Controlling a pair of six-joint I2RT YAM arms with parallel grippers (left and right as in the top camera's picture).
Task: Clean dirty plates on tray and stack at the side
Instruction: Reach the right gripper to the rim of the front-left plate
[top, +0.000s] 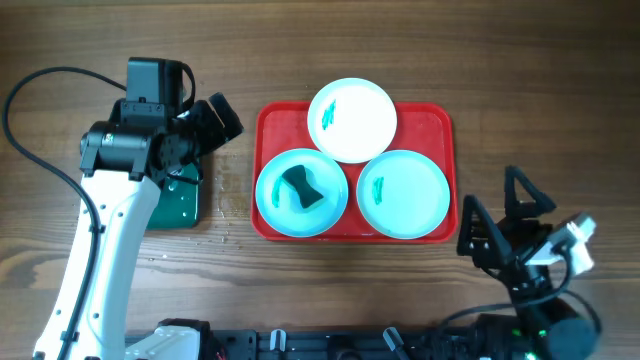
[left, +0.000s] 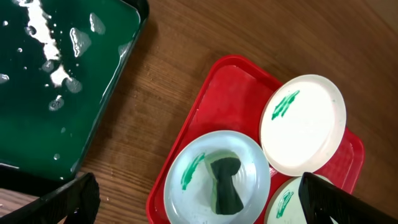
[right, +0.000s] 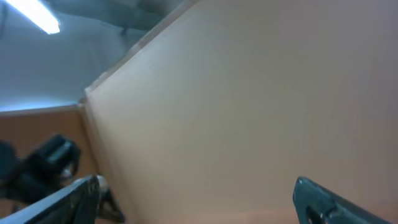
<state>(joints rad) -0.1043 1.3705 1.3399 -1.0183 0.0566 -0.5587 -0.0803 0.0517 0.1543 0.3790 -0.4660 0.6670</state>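
Plates (left: 305, 124) lie three together on the red tray (top: 440, 125), just ahead of the left gripper (top: 220, 118): nearest it a pale-blue plate (top: 280, 200) carrying a dark green sponge-like piece (top: 303, 188), then a white plate (top: 352, 120) and a second pale-blue plate (top: 403, 193) beyond. The left arm bends over the wet dark green tray (left: 62, 81), jaws spread wide, empty. The right gripper (top: 490, 190) points upward just right of the red tray, fingers wide apart, holding nothing.
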